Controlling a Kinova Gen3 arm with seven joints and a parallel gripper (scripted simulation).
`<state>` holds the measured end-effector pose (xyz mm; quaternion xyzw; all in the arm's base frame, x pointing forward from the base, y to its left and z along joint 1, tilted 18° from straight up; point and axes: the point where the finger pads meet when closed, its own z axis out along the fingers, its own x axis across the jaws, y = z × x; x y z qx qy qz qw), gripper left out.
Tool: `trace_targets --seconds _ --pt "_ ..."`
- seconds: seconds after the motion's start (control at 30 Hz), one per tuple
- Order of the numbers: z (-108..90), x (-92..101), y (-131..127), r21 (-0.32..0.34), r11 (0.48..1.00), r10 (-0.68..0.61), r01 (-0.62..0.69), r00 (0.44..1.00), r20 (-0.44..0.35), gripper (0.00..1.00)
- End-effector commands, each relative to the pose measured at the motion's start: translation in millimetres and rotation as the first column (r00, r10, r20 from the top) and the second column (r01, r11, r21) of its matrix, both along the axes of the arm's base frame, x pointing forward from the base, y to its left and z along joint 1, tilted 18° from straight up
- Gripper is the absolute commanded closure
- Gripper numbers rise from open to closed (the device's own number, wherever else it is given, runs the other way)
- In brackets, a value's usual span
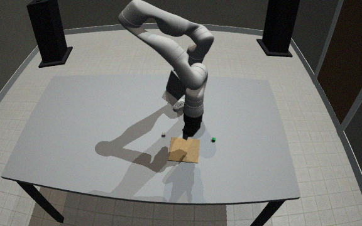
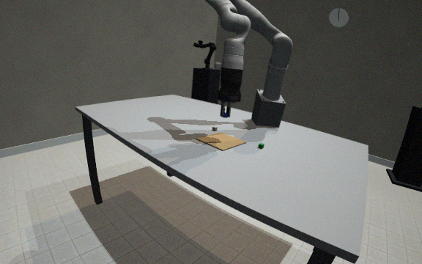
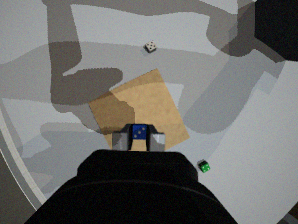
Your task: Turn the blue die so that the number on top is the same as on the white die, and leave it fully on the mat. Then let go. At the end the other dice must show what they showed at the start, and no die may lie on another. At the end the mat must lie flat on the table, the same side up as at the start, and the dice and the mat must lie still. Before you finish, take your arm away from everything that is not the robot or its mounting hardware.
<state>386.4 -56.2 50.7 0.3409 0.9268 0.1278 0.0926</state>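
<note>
My gripper (image 1: 185, 137) (image 2: 226, 114) (image 3: 139, 133) is shut on the small blue die (image 2: 226, 115) (image 3: 139, 131) and holds it in the air, well above the table. It hangs over the back edge of the tan square mat (image 1: 190, 154) (image 2: 229, 143) (image 3: 156, 103), which lies flat. The white die (image 1: 163, 134) (image 2: 215, 128) (image 3: 150, 47) sits on the table just off the mat's back left corner. The die faces show pips in the wrist view. In the top view the blue die is hidden by the wrist.
A green die (image 1: 213, 139) (image 2: 261, 146) (image 3: 204, 167) lies on the grey table (image 1: 74, 110) (image 2: 306, 172) right of the mat. The arm's dark base block (image 1: 175, 86) (image 2: 267, 110) (image 3: 280, 16) stands behind the mat. Black pillars stand on the floor around the table.
</note>
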Motion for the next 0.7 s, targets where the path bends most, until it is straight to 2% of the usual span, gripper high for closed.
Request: trace_targets --seconds 0.0,0.67 --pt "0.5 0.4 0.7 -0.002 1.000 0.007 -0.007 1.000 0.002 0.66" --pt "0.0 0.7 0.9 0.013 1.000 0.022 -0.023 1.000 0.020 0.66"
